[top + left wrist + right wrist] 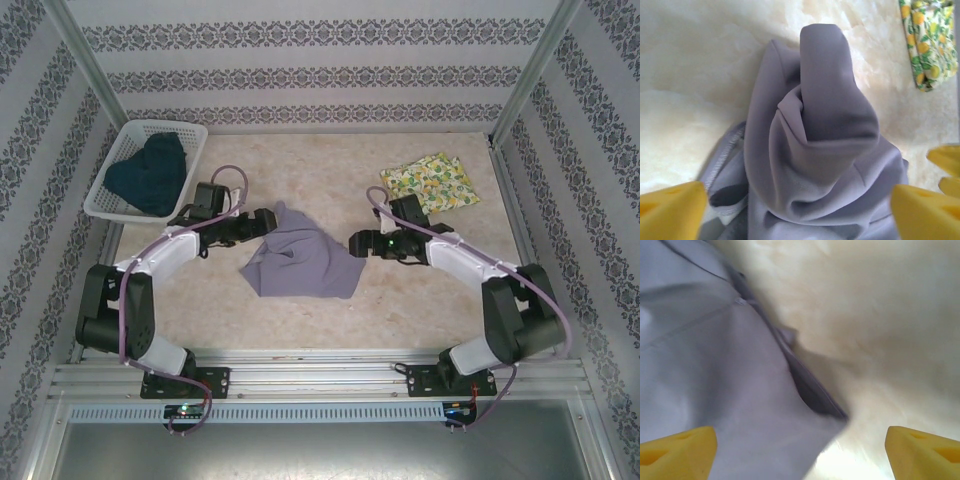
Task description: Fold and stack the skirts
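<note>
Left claw [268, 222] is released: its two yellow fingers [672, 210] stand wide apart on either side of a raised bunch of cloth and do not pinch it. Right claw [355, 243] is also spread, with its two yellow pads [920, 450] far apart over a hemmed corner of the same cloth and nothing gripped between them. The two claws face each other across one garment, the grey-lavender skirt [300, 262]. It lies crumpled in the middle of the pale, marbled table [420, 290]. It is plain and smooth, with a twisted fold standing up near the left claw and a stitched edge showing at its lower left side in the left wrist view.

Three skirts are in view. The yellow skirt [430, 183], printed with lemons and green leaves, lies folded flat at the far right of the table. The dark teal skirt [148, 172] sits heaped inside one white lattice basket [100, 205] at the far left.
</note>
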Available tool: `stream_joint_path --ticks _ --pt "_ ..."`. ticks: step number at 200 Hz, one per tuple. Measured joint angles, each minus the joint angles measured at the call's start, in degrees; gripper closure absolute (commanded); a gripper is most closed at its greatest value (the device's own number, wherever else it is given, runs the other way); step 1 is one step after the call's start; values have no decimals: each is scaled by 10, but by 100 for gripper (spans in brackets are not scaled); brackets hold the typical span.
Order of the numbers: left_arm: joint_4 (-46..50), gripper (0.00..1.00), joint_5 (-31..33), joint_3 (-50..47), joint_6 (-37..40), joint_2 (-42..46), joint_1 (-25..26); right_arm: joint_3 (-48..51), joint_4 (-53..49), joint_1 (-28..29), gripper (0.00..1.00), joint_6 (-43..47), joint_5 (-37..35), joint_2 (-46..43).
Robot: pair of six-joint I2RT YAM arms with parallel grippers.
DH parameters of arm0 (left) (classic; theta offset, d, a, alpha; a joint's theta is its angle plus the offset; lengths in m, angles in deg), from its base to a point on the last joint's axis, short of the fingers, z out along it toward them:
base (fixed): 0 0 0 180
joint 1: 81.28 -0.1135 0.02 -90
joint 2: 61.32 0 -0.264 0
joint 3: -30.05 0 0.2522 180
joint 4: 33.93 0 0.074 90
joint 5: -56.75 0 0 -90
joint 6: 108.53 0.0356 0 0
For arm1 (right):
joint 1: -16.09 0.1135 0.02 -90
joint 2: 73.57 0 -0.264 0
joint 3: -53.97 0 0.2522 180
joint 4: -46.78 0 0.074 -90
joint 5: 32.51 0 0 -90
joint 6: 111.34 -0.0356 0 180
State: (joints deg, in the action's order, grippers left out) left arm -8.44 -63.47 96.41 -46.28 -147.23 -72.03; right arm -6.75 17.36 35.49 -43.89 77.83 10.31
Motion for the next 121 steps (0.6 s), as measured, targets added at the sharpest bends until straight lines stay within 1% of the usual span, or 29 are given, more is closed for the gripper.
stream_joint_path --ticks 14,25,42,55,71,90,121 --pt "15 0 38 1 7 30 -2 26 -9 4 24 -39 -15 -23" --pt "25 0 59 9 11 54 -8 33 -22 13 25 -62 -26 -28" --pt "61 0 74 71 32 52 -20 32 -23 31 25 -99 -34 -20" --pt "97 0 68 152 59 9 -25 28 -17 47 25 -128 -37 -1" --pt "141 0 57 255 103 -66 -24 16 -10 67 25 -165 -50 31" --pt "198 0 53 332 156 -140 -14 2 -6 87 27 -195 -78 65" --pt "321 17 48 442 230 -257 13 -17 -19 93 34 -219 -111 93"
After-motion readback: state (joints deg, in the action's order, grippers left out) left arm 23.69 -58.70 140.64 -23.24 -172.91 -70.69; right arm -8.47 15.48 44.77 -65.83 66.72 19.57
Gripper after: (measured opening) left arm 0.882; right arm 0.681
